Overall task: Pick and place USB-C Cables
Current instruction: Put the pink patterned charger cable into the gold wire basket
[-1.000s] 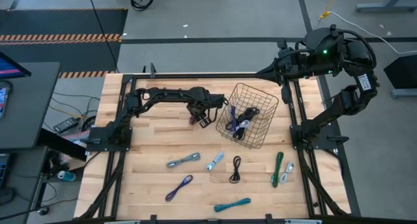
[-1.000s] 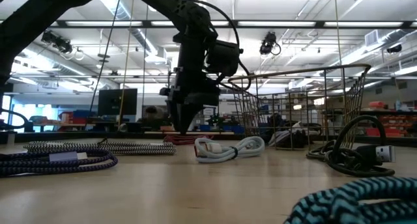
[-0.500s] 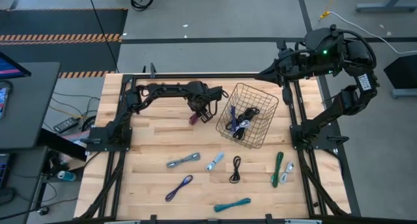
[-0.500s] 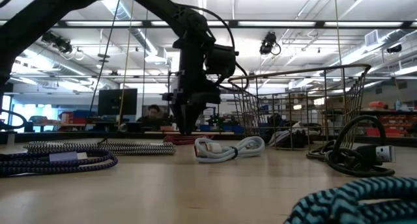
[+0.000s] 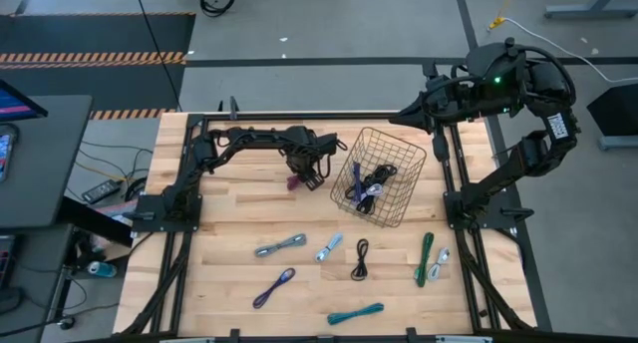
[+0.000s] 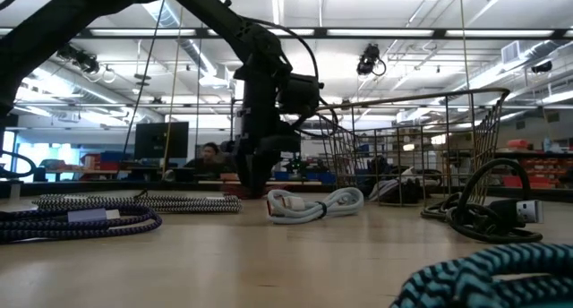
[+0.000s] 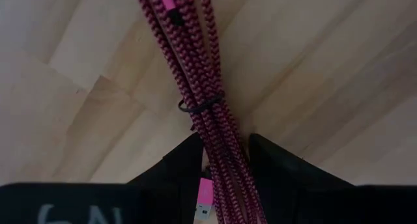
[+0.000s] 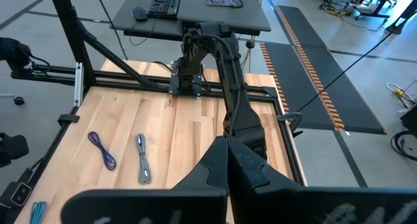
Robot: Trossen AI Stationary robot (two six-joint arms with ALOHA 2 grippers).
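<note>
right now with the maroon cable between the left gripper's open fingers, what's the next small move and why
Probably close the left fingers on it to grip it. The left gripper is part open around the maroon cable, which lies on the table just beside the basket, where other cables already lie. The right gripper waits shut, off beyond the table's corner.

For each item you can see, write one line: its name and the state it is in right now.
Left gripper: part open around the maroon cable, beside the basket.
Maroon cable: bundled with a tie, not yet held, lying on the table.
Right gripper: shut, empty, raised off to the side.
Wire basket: upright, holding several cables.
Teal cable: lying loose on the table.
</note>
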